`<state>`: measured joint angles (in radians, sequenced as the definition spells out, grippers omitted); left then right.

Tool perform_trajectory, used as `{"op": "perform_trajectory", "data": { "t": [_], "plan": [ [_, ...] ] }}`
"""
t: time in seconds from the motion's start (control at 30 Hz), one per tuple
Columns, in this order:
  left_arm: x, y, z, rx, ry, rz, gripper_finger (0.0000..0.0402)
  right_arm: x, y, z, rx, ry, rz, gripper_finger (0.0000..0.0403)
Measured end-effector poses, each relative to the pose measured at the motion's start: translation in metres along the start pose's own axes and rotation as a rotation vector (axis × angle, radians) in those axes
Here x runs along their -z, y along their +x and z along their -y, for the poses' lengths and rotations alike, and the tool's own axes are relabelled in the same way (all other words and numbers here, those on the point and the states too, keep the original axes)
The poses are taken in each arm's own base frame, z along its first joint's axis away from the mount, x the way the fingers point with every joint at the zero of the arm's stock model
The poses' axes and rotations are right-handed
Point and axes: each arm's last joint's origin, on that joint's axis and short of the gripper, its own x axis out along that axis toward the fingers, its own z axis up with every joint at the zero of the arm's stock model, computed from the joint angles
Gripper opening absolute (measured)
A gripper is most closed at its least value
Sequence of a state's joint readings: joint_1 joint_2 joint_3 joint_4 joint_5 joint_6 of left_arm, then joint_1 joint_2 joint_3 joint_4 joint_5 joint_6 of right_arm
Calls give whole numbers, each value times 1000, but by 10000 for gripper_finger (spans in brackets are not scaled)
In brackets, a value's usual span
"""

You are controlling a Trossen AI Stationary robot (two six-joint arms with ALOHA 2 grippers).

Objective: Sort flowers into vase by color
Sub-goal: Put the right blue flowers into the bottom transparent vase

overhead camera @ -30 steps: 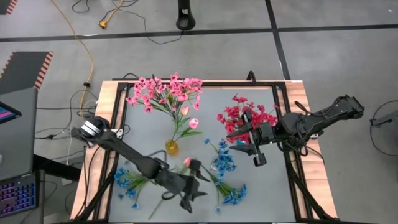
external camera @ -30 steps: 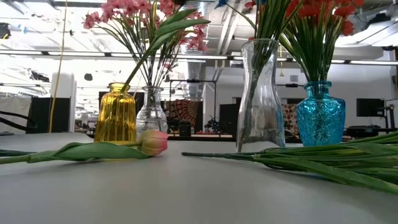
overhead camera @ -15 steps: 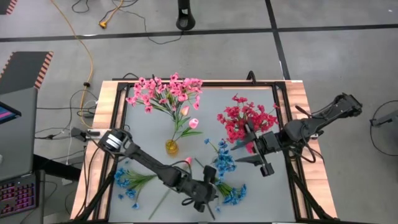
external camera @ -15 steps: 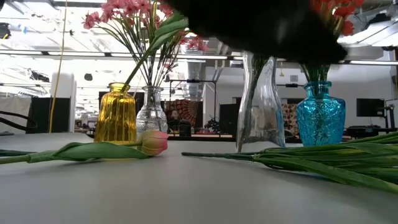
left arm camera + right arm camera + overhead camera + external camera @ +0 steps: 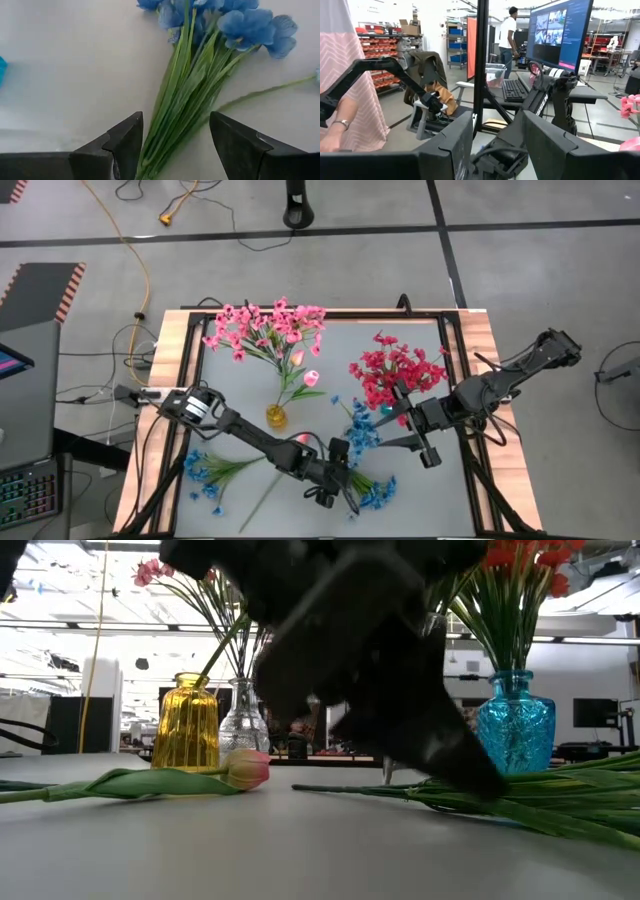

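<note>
Two wide-spread fingers of the left gripper [image 5: 175,145] straddle the green stems of the blue flowers [image 5: 225,25] lying on the table [image 5: 420,480]; the right gripper [image 5: 415,442] hovers half-open, empty.

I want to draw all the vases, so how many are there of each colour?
Yellow glass vase: 1
Blue glass vase: 1
Clear glass vases: 2, a small cut-glass one and a tall one, mostly hidden
Total: 4
</note>
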<state>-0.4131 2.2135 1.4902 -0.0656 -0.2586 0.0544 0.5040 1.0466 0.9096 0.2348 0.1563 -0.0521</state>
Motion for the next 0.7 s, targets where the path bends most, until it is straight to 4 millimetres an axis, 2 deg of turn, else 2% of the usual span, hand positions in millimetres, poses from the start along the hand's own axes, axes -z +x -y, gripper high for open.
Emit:
{"op": "perform_trajectory", "data": {
  "t": [0.43, 0.53, 0.7],
  "plan": [
    [9, 9, -13, 130, -90, -59, 212, 5, 0, 0, 1, -8, -48, 195],
    [10, 9, -13, 137, -113, -67, 189, 5, 0, 0, 1, -9, -51, 195],
    [10, 8, -12, 142, -121, -68, 118, 5, 0, 0, 1, -8, -50, 195]
  ]
}}
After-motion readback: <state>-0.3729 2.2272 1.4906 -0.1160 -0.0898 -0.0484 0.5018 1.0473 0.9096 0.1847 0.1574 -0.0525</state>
